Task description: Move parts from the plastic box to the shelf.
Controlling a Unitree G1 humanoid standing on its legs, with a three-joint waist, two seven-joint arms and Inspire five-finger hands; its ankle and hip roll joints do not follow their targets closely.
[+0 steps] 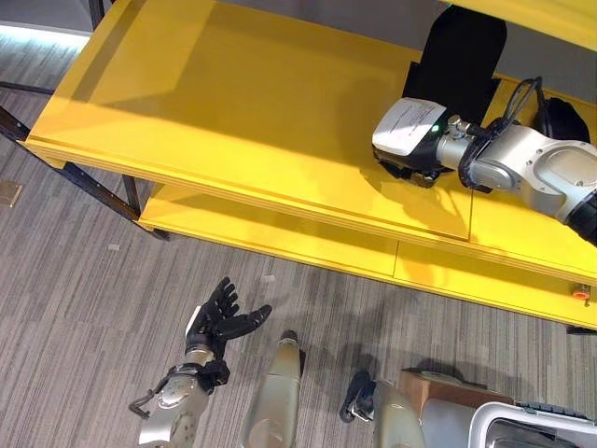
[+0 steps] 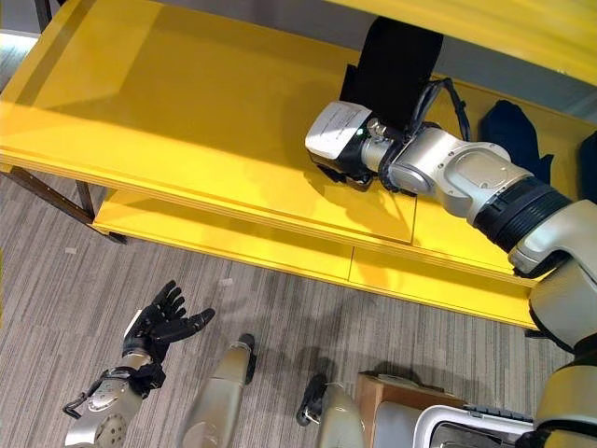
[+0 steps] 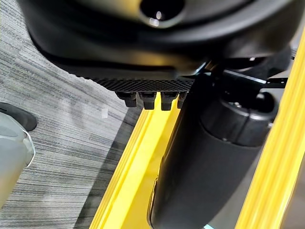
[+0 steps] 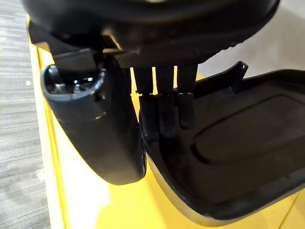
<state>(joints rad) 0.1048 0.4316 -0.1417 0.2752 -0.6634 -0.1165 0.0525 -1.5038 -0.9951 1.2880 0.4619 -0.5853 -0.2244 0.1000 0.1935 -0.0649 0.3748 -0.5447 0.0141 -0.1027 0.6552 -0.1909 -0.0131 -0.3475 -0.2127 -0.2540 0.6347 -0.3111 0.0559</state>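
Observation:
A tall black moulded part (image 1: 462,56) stands on the yellow shelf (image 1: 233,112), leaning towards its back. My right hand (image 1: 410,131), white-covered on its back, reaches in from the right and sits at the part's lower edge. In the right wrist view the fingers (image 4: 164,114) curl over the rim of the black part (image 4: 248,143), with the thumb (image 4: 95,129) on the near side. My left hand (image 1: 219,322) hangs low over the grey carpet in front of the shelf, fingers spread and holding nothing.
More dark parts (image 2: 508,131) lie on the shelf to the right of my right arm. A lower yellow shelf board (image 1: 280,233) juts out below. A white-rimmed plastic box (image 1: 532,420) and a brown cardboard box (image 1: 438,387) stand at the lower right.

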